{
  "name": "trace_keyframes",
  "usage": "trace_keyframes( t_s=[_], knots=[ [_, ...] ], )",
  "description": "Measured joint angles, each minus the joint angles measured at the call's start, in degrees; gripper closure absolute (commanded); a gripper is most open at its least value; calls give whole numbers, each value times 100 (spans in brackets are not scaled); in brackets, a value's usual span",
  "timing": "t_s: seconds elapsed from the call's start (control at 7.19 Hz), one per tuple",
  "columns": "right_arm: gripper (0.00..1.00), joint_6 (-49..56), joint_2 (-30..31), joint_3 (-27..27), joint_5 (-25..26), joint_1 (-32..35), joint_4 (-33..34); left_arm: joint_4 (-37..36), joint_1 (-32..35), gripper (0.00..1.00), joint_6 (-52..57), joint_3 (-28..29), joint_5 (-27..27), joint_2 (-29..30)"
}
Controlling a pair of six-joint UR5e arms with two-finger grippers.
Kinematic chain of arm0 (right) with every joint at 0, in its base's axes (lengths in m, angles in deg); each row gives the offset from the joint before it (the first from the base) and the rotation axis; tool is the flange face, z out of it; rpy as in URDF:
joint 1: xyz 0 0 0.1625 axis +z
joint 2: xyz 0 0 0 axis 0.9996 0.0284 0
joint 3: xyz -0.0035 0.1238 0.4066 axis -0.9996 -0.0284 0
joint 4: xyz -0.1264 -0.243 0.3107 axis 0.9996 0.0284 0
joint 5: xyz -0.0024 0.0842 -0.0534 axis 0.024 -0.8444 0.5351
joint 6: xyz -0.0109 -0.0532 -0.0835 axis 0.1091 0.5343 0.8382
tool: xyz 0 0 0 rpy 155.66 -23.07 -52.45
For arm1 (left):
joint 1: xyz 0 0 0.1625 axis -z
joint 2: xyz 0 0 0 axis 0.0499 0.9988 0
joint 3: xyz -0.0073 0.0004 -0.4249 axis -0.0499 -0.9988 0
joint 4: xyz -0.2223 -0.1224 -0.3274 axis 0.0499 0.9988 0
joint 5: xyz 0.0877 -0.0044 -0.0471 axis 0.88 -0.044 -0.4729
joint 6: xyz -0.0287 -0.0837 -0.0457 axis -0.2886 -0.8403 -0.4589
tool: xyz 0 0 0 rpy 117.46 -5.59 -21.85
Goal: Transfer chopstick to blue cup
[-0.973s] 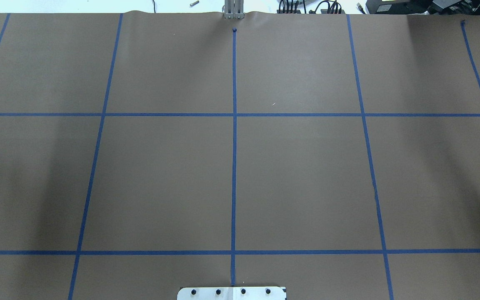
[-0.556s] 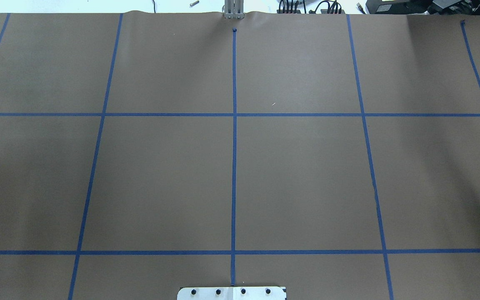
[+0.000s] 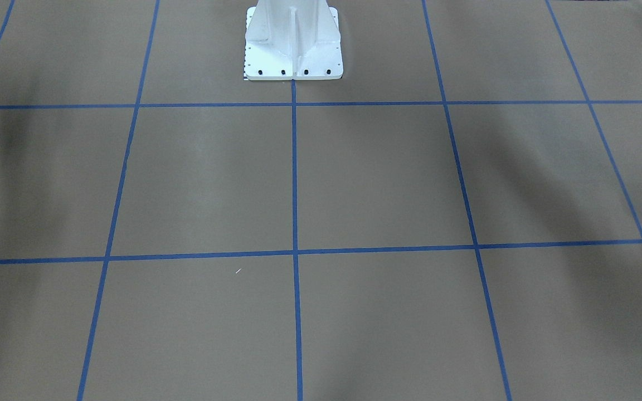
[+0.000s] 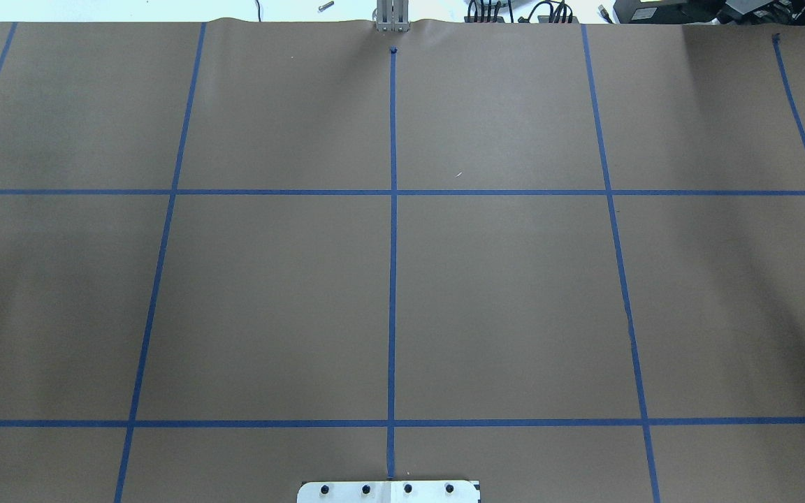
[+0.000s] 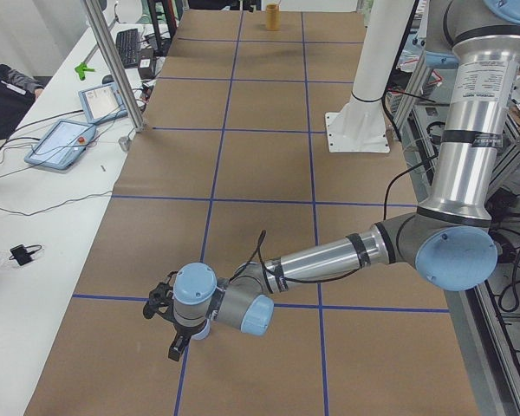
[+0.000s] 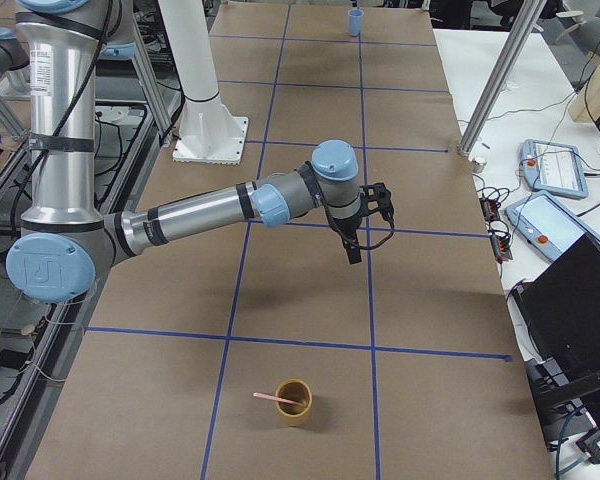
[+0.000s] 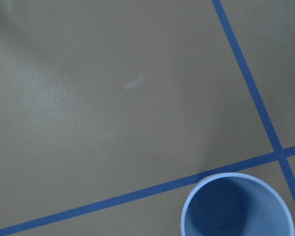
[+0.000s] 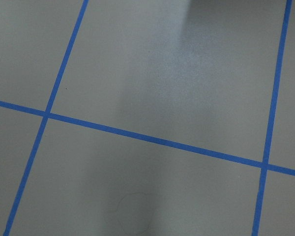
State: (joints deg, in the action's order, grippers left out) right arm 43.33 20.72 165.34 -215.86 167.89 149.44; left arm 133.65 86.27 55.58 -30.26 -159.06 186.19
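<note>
— Where is the thin, straight pale-pink chopstick (image 6: 272, 398)?

— At the robot's right end of the brown paper-covered bench (image 4: 270, 300). The side view from that end shows it tilted in a small round mustard-yellow cup (image 6: 294, 405). Its lower end is inside the cup and its upper end leans out over the rim.

— And the blue cup (image 7: 236, 209), the small pale plastic tumbler?

— It is upright at the opposite end, on the robot's left, well apart from the chopstick. The left wrist view looks down into its darker blue inside. Its rim sits just beside a crossing of the dark blue tape lines (image 7: 137, 193) and covers a little of one strip.

— What is the black left claw (image 5: 166, 325) doing?

— It hangs low over the bench close to the blue cup, with the near arm stretched out along the paper. Only the side view shows it, so I cannot tell whether it is clenched or released.

— And the black right claw (image 6: 368, 222)?

— It hangs above the bench near a tape line, well apart from the mustard-yellow cup and somewhere between the two cups along the bench's length. Only a side view shows this one too, so I cannot tell its state either.

— Anything else on the bench?

— The robot's white metal pedestal (image 3: 293, 39) is bolted down where the middle tape line ends.
</note>
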Motion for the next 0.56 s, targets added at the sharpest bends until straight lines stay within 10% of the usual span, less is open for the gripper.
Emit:
trace_keyframes(
  t_s=[0.56],
  knots=[
    [0, 2, 0, -23, 66, -24, -26, 5, -91, 7, -10, 276, 9, 172]
  ],
)
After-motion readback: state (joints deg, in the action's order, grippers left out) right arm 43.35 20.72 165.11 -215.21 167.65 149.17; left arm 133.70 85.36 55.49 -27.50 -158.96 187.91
